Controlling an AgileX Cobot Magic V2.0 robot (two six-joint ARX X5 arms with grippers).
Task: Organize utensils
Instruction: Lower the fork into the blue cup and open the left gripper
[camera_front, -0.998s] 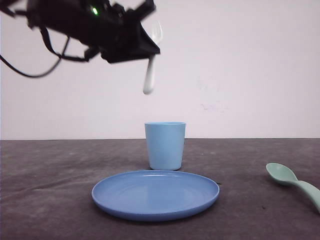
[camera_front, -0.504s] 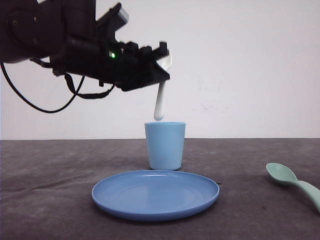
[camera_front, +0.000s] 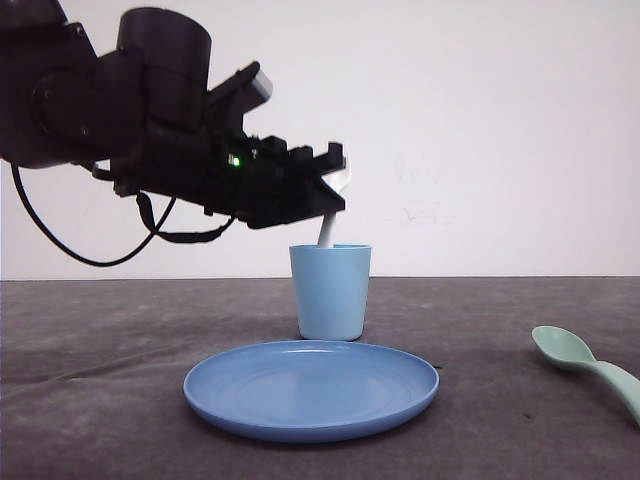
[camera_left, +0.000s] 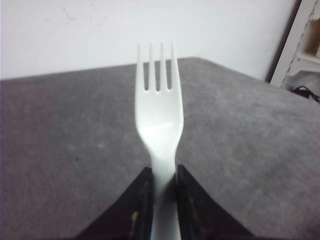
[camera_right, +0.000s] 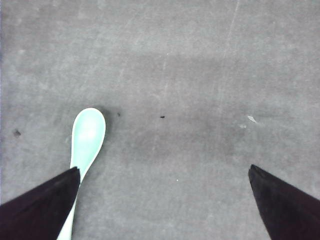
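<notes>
Pinching the white fork (camera_left: 159, 120) by its handle, tines up, our left gripper (camera_front: 325, 195) holds it near-upright — the cup (camera_front: 330, 290) directly below, handle end at its rim — while our right gripper (camera_right: 165, 200), spread wide, hovers beside the spoon (camera_right: 86, 140).

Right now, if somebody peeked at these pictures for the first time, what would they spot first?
Probably the big black left claw pinching a white fork, tines up, with the handle dipping into the light blue cup. Then the round blue plate in front of the cup, and the mint-green spoon lying on the dark table off to the right.
</notes>
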